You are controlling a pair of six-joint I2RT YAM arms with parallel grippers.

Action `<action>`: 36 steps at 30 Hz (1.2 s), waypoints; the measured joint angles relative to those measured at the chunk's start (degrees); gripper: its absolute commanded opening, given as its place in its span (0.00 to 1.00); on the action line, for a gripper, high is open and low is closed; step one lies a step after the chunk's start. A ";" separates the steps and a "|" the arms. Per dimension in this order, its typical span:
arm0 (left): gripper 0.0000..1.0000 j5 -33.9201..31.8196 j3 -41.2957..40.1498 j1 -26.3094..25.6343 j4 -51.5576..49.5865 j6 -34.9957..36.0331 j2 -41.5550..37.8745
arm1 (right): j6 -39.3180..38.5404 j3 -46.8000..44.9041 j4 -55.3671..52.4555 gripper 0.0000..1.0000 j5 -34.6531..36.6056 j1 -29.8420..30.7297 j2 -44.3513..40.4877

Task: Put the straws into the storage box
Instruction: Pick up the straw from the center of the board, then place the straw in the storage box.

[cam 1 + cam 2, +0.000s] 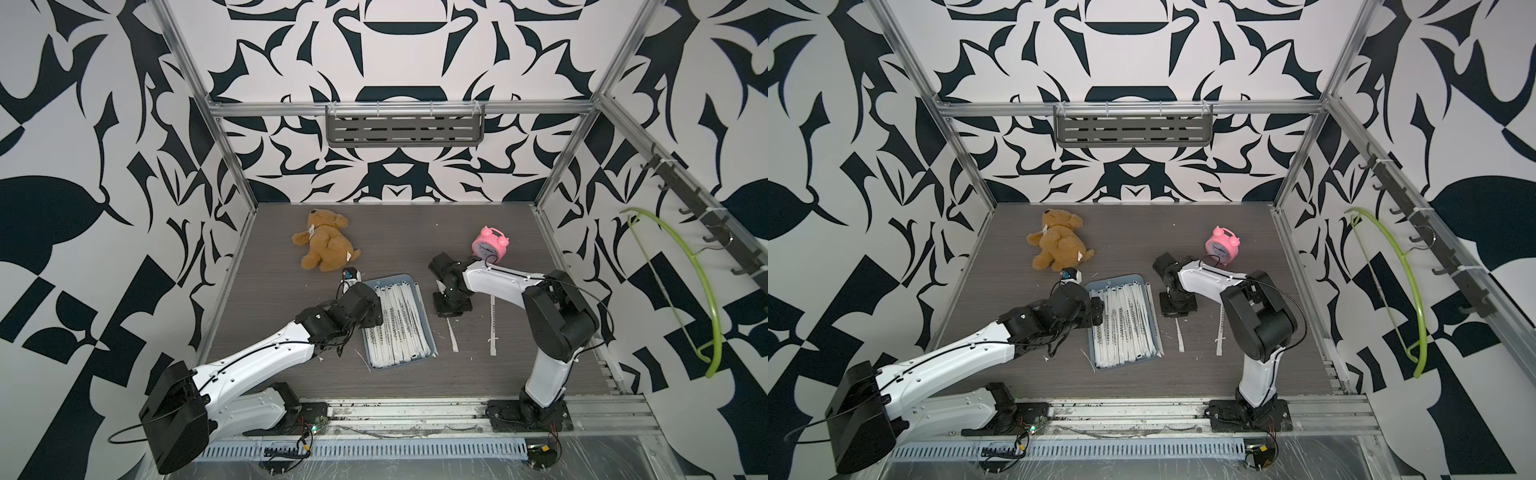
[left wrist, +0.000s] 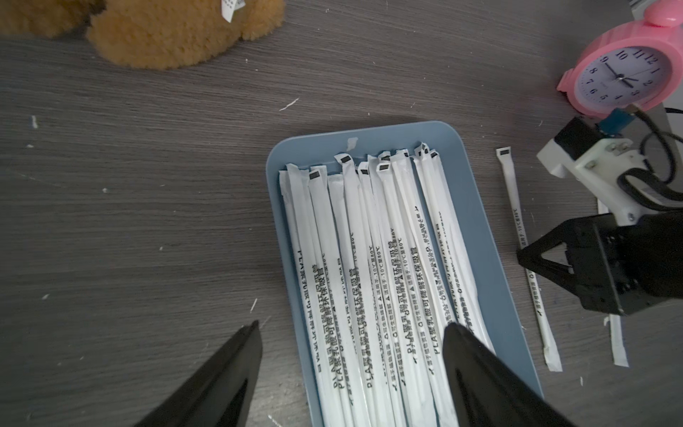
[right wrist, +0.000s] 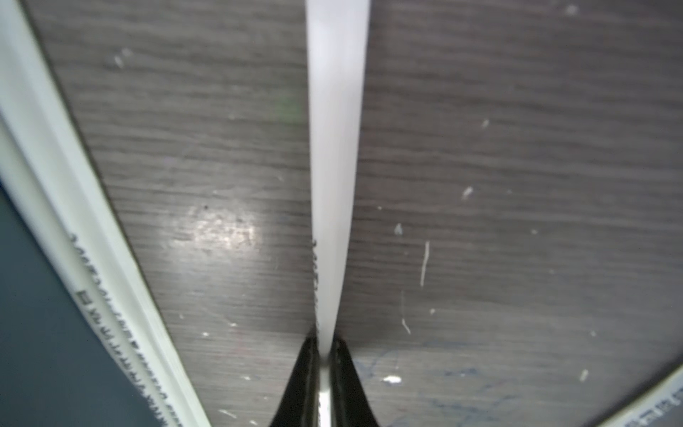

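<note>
Right wrist view gives the plainest fact: one loose straw (image 3: 336, 148) runs straight away from the right gripper (image 3: 324, 344), whose jaws are pressed together on it, wrapper pinched flat between them. Whether it lies on the dark wood-grain table (image 3: 517, 166) or just above it, I cannot tell. The storage box (image 3: 33, 314) is just beside it, another wrapped straw lying along the box's edge, nearly parallel.

Left wrist view shows what that close view cannot: the pinch sits about midway along the loose straw (image 2: 515, 207), beside the box's long side and apart from its rim (image 2: 476, 207). Inside the box the straws (image 2: 373, 266) lie packed side by side, long axes along the box's length, dark-tabbed ends toward the far end, print legible along the wrappers. The left gripper (image 2: 351, 327) hangs over the box with its jaws wide apart, holding nothing.

Both top views hide either gripper's fingertips under the wrists, but they lay out the whole: box and straws (image 1: 399, 324) run front to back on the table, and a second loose straw (image 1: 493, 328) lies farther right, roughly parallel, near the right arm. Beyond the box are a teddy bear (image 1: 326, 243) and a pink alarm clock (image 1: 490, 245).
</note>
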 measured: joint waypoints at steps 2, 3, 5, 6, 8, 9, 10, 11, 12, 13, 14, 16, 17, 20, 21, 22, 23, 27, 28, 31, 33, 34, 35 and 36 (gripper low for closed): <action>0.84 -0.35 -0.35 0.81 -1.95 -1.16 -0.48 | 0.09 0.76 -1.73 0.08 1.14 1.16 -0.83; 0.84 -0.31 -0.70 1.51 -2.67 -1.73 -0.76 | 0.17 1.60 -2.97 0.08 1.57 1.84 -1.46; 0.84 0.31 -2.21 4.00 -4.35 -3.17 -1.92 | 0.66 4.59 -5.14 0.08 2.14 4.15 -2.91; 0.84 0.79 -3.02 4.98 -4.92 -3.72 -2.51 | 1.14 6.43 -5.84 0.08 2.32 5.62 -3.54; 0.88 2.45 -5.31 7.26 -5.84 -4.94 -4.52 | 2.62 10.58 -6.21 0.08 2.43 9.46 -4.57; 0.89 3.06 -6.19 7.85 -5.95 -5.35 -5.31 | 3.39 12.20 -6.03 0.08 2.43 11.15 -4.74; 0.88 3.87 -7.06 8.41 -6.16 -5.92 -6.16 | 4.26 13.62 -5.66 0.08 2.43 12.92 -4.70; 0.88 4.52 -7.74 8.74 -6.21 -6.45 -6.80 | 5.18 14.71 -5.16 0.08 2.38 14.60 -4.28; 0.88 5.07 -8.15 8.96 -6.25 -6.78 -7.19 | 5.88 15.41 -4.90 0.08 2.29 15.80 -3.69; 0.88 5.60 -8.41 9.11 -6.29 -7.15 -7.45 | 6.56 16.00 -4.57 0.08 2.10 16.92 -2.67; 0.89 6.14 -8.46 9.18 -6.29 -7.37 -7.52 | 7.17 16.26 -4.00 0.08 1.95 17.55 -1.38; 0.89 6.73 -8.46 9.25 -6.16 -7.48 -7.48 | 8.11 16.35 -3.28 0.08 1.79 17.70 1.51; 0.89 7.04 -8.44 9.27 -6.16 -7.45 -7.41 | 8.46 16.35 -3.08 0.08 1.81 17.53 3.13; 0.88 7.72 -8.31 9.27 -6.08 -7.37 -6.73 | 9.25 16.35 -2.60 0.10 1.77 17.09 7.04; 0.89 7.85 -8.26 9.27 -6.03 -7.37 -6.43 | 9.38 16.33 -2.51 0.11 1.77 16.90 7.98; 0.88 7.89 -8.26 9.27 -5.99 -7.34 -6.16 | 9.40 16.33 -2.45 0.13 1.79 16.85 8.55; 0.88 8.04 -8.26 9.27 -5.84 -7.34 -5.84 | 9.49 16.33 -2.29 0.14 1.77 16.79 9.09; 0.88 8.59 -8.26 9.27 -4.90 -7.32 -5.27 | 9.75 16.33 -2.05 0.26 1.60 16.79 9.53; 0.88 8.72 -8.24 9.27 -4.83 -7.30 -5.22 | 9.66 16.33 -2.12 0.27 1.53 16.79 9.38; 0.88 8.72 -7.89 9.27 -4.92 -7.17 -5.25 | 9.53 16.33 -2.99 0.29 1.36 16.79 7.56; 0.88 8.52 -7.41 9.27 -5.09 -6.95 -5.25 | 9.35 16.33 -4.15 0.29 1.38 16.57 5.05; 0.87 8.37 -7.10 9.27 -5.27 -6.82 -5.25 | 9.33 16.33 -4.72 0.29 1.33 16.31 3.50; 0.87 8.09 -6.69 9.27 -5.46 -6.71 -5.25 | 9.25 16.26 -5.27 0.29 1.33 15.93 1.53; 0.86 7.85 -6.10 9.27 -5.77 -6.45 -5.22 | 9.05 15.78 -5.53 0.28 1.38 15.08 -0.85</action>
